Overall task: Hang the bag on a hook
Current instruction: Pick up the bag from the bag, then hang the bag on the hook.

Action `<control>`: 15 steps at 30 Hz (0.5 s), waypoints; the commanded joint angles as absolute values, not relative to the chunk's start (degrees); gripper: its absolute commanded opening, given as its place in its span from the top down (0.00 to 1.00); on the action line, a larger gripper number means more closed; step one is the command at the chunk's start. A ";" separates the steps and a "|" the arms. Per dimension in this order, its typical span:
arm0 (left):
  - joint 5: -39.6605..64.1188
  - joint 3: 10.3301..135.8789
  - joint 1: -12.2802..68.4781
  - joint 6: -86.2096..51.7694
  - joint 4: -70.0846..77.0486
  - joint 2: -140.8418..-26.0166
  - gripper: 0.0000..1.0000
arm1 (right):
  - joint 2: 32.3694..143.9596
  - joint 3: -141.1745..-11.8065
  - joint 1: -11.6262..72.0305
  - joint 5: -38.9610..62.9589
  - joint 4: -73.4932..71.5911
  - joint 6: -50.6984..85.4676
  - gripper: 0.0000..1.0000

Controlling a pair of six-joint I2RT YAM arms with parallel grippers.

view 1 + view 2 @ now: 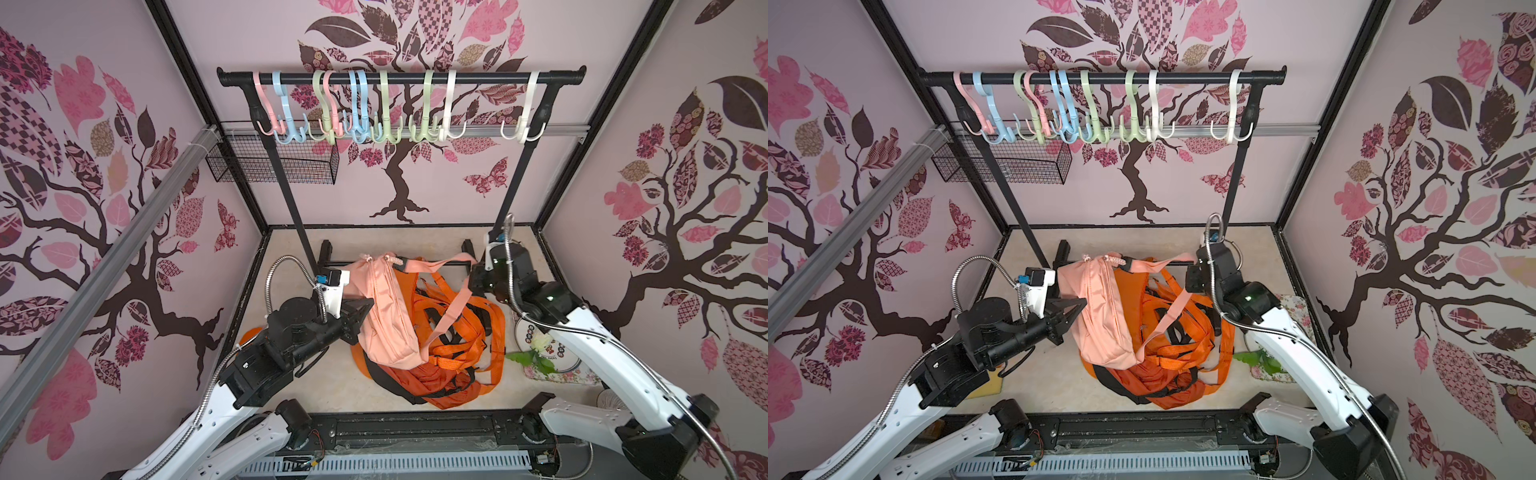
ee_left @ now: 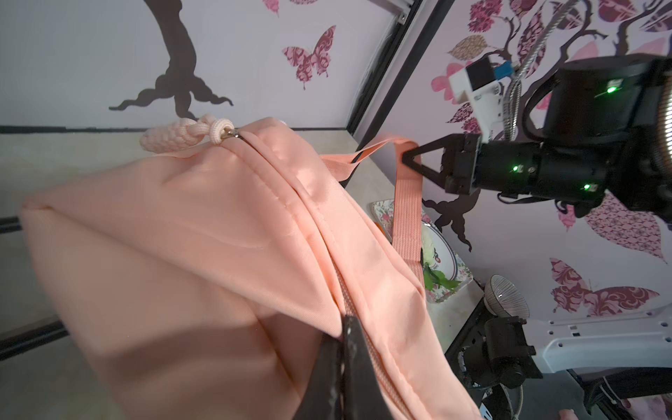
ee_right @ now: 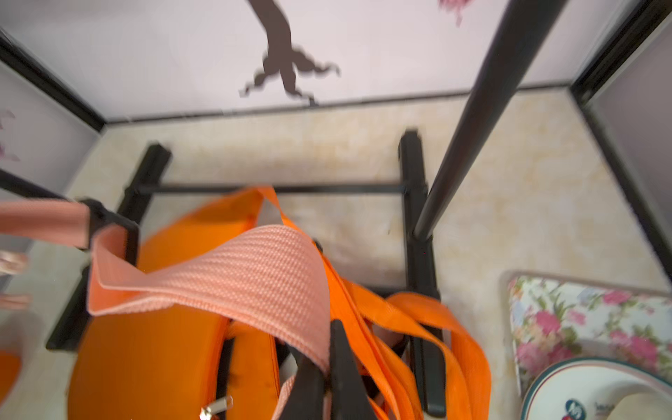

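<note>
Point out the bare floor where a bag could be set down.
Free: the strip of floor between the back wall and the rack's base bar; the front patch between the left arm and the orange bags. Crowded: the middle, pink bag on orange bags; the right side, tray and plate beside the right arm.

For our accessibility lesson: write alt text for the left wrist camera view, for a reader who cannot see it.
The left tool is shut on the pink bag beside its zipper; across from it, the right tool pinches the bag's strap.
</note>
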State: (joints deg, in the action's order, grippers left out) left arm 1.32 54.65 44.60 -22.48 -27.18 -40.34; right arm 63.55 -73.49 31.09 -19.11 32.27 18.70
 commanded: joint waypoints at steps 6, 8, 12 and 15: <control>8.56 64.72 44.89 -16.62 -15.14 -45.33 1.00 | 66.17 -97.86 31.35 -33.66 33.93 7.59 1.00; 8.88 66.60 45.63 -15.72 -13.10 -46.60 1.00 | 69.12 -103.83 31.34 -34.85 33.14 4.58 1.00; 8.24 69.30 47.70 -13.91 -10.41 -48.75 1.00 | 75.73 -115.24 31.27 -35.61 33.37 -0.85 1.00; 7.09 70.92 49.69 -12.26 -9.22 -50.20 1.00 | 80.33 -123.82 31.21 -36.48 34.04 -3.95 1.00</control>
